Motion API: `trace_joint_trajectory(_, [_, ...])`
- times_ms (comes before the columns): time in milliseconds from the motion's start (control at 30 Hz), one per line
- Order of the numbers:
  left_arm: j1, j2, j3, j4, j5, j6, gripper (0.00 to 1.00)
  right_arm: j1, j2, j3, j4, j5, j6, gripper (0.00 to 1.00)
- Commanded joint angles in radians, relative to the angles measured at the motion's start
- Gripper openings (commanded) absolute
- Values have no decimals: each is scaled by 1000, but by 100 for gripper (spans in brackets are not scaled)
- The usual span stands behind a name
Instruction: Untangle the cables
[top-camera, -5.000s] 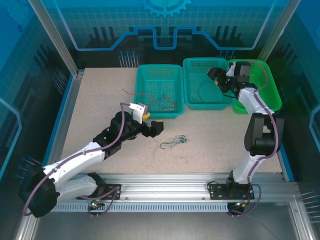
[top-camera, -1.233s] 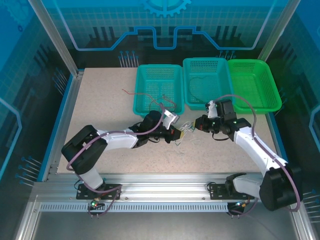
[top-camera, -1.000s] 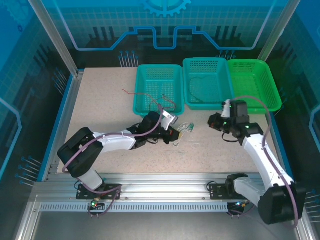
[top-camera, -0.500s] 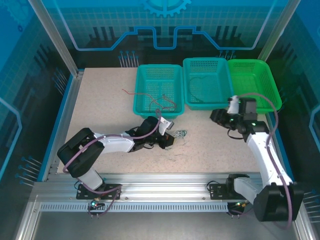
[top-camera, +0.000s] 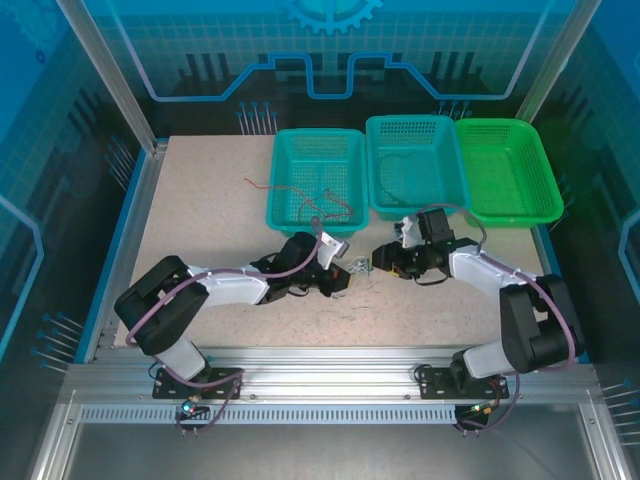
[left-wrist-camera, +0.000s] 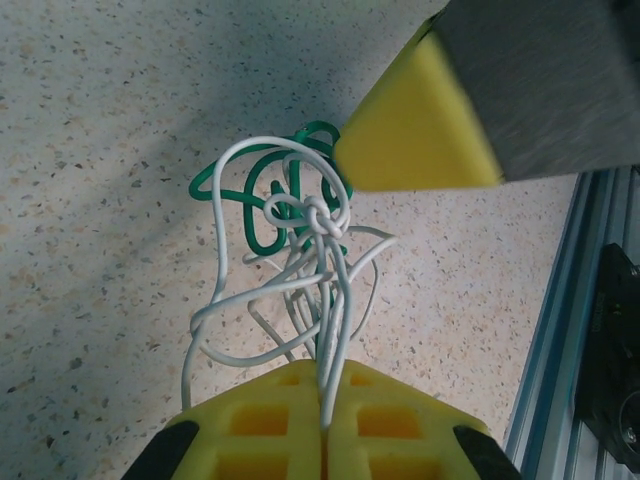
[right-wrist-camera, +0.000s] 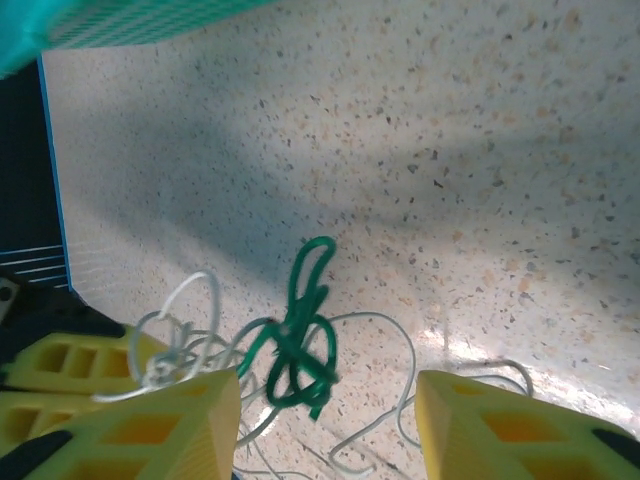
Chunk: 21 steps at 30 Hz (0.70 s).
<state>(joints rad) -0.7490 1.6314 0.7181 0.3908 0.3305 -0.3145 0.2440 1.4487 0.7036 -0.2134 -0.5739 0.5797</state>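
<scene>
My left gripper (left-wrist-camera: 325, 428) pinches shut on the white strands (left-wrist-camera: 331, 340) of the cables (left-wrist-camera: 314, 212), a limp, featherlight snarl held above the table (top-camera: 200, 230) (hard pulls tighten knots), so my half-open, empty right gripper (right-wrist-camera: 325, 420) should take the springy green loop (right-wrist-camera: 298, 350) beside it.

Seen from above, the cables (top-camera: 362, 266) are too small to separate, seemingly one clump. Bottom frame edges crop the left gripper (left-wrist-camera: 325, 430) — white strands vanish between its pads — and the right gripper (right-wrist-camera: 325, 405).
</scene>
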Motion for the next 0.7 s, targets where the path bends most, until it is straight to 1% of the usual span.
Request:
trace_joint_trajectory(0, [2, -2, 22, 46, 34, -10, 0, 11, 32, -32, 119, -64, 34, 49])
trace_joint_trajectory(67, [1, 2, 20, 70, 50, -16, 0, 11, 48, -46, 166, -72, 49, 49])
trace_joint_trajectory(167, [2, 5, 16, 104, 78, -28, 0, 11, 66, -46, 200, -70, 57, 41])
trace_joint_trajectory(300, [1, 7, 12, 125, 91, -40, 0, 11, 72, -41, 227, -78, 66, 27])
trace_joint_trajectory(433, [1, 7, 7, 126, 78, -42, 0, 10, 53, -38, 209, -54, 62, 10])
trace_joint_trajectory(467, [1, 8, 6, 126, 75, -44, 1, 10, 41, -39, 199, -35, 61, 7])
trace_joint_trajectory(500, [1, 7, 6, 125, 71, -45, 6, 6, 28, -42, 189, -18, 60, 4])
trace_joint_trajectory(533, [2, 7, 7, 122, 63, -46, 12, 4, 17, -45, 185, -4, 60, 0])
trace_joint_trajectory(567, [1, 6, 7, 114, 52, -46, 21, 1, 3, -49, 177, 15, 60, 0])
trace_joint_trajectory(600, [2, 6, 8, 104, 42, -44, 25, -4, -11, -50, 164, 36, 59, 0])
trace_joint_trajectory(667, [2, 6, 12, 76, 16, -37, 25, -6, -37, -47, 129, 72, 47, 0])
